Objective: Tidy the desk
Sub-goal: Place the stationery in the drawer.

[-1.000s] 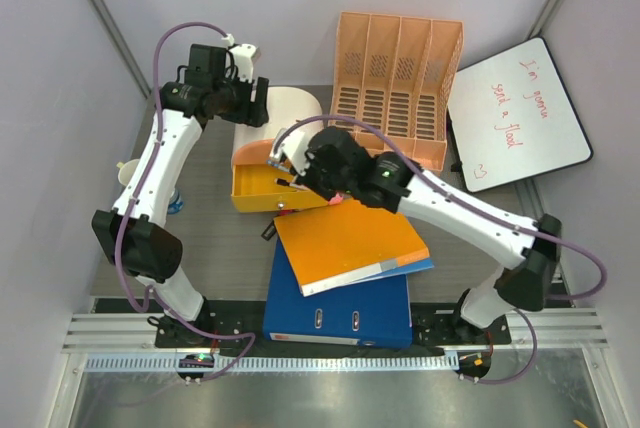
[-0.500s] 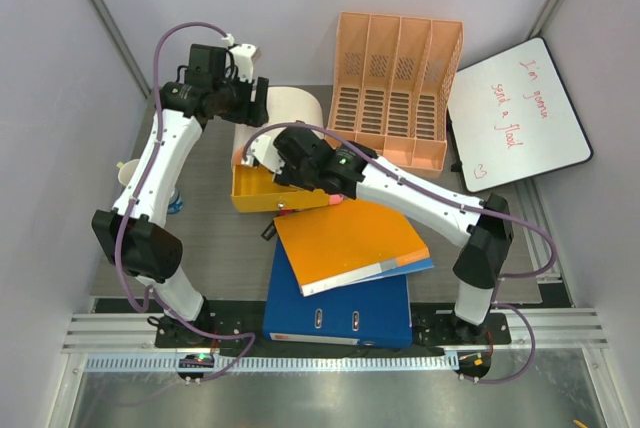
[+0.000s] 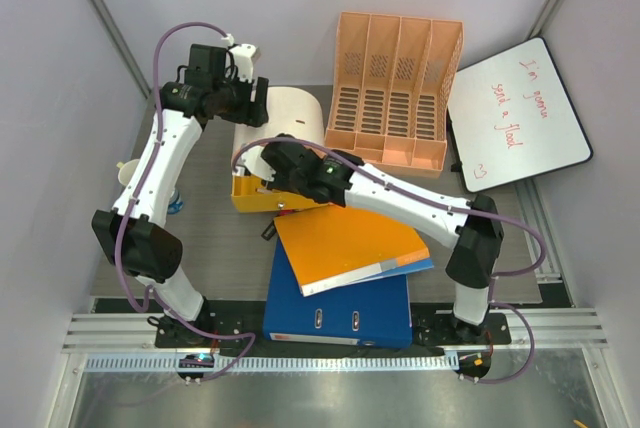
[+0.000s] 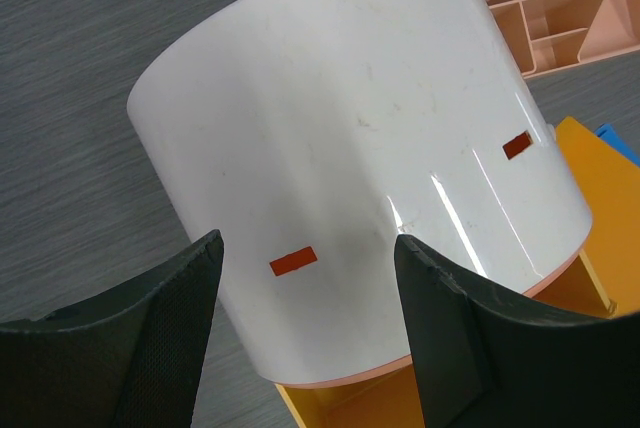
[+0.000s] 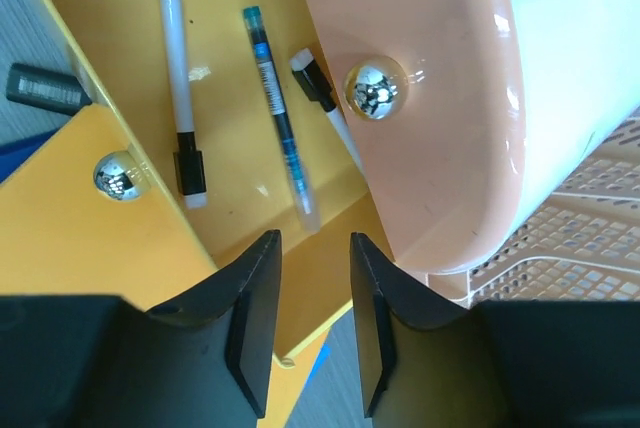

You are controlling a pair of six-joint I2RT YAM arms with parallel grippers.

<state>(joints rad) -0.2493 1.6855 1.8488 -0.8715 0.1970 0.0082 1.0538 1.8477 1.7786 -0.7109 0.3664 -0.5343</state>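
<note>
The dark grey desk (image 3: pixel 215 238) holds a white round-topped drawer unit (image 3: pixel 290 113) with its yellow drawer (image 3: pixel 250 195) pulled open. My left gripper (image 3: pixel 252 100) is open and empty, its fingers above the unit's white curved top (image 4: pixel 360 148). My right gripper (image 3: pixel 268 163) hovers over the yellow drawer (image 5: pixel 220 58), jaws narrowly open and empty. In the drawer lie a white marker (image 5: pixel 180 98), a teal pen (image 5: pixel 278 113) and a third marker (image 5: pixel 318 83) partly under the peach drawer front (image 5: pixel 440 148).
An orange binder (image 3: pixel 345 238) lies on a blue binder (image 3: pixel 340 303) at the front. A peach file organizer (image 3: pixel 395 88) stands behind, with a whiteboard (image 3: pixel 515 113) at the right. A cup (image 3: pixel 125 176) sits at the left edge. A small dark item (image 5: pixel 45 88) lies beside the drawer.
My right gripper has moved left and farther back over the yellow drawer, the arm stretching out. The left arm has not moved.
</note>
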